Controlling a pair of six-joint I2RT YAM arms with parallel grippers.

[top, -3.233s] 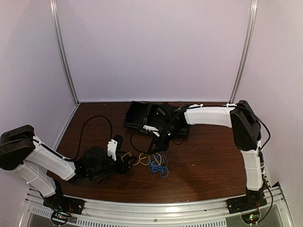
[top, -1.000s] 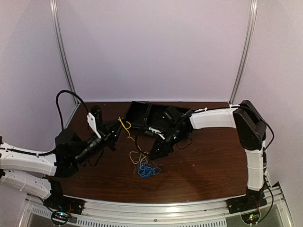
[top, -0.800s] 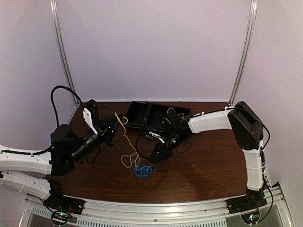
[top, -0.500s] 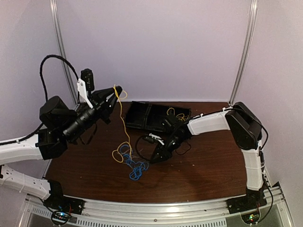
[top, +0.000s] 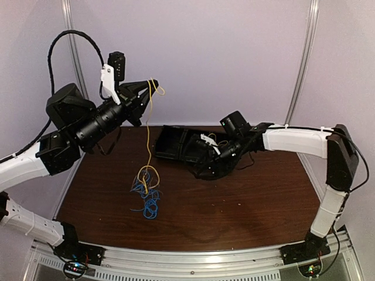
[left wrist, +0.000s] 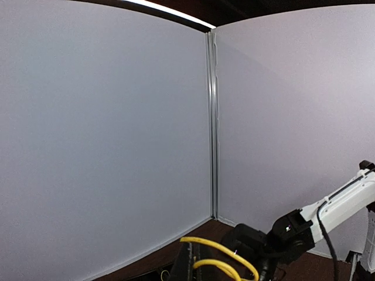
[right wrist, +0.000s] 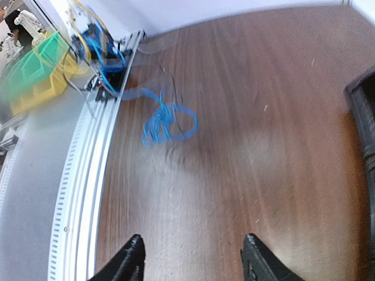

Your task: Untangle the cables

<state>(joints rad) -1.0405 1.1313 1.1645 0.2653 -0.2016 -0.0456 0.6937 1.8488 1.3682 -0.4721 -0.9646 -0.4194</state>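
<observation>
One strand, the yellow cable [top: 146,132], is being pinched in the left pincer [top: 146,88], which is clamping it shut high above the table [top: 252,199]. Straight below that pincer the strand is hanging into the knot, where the blue cable [top: 150,202] is looping around it in the air above the table. Well off to the right and lower, the right pincer [right wrist: 191,243] is hovering with fingers apart and empty, beside a black tray [top: 173,143]. Nothing is pinning the knot, so more lifting is likely to haul up the whole bundle or cinch it tighter.
</observation>
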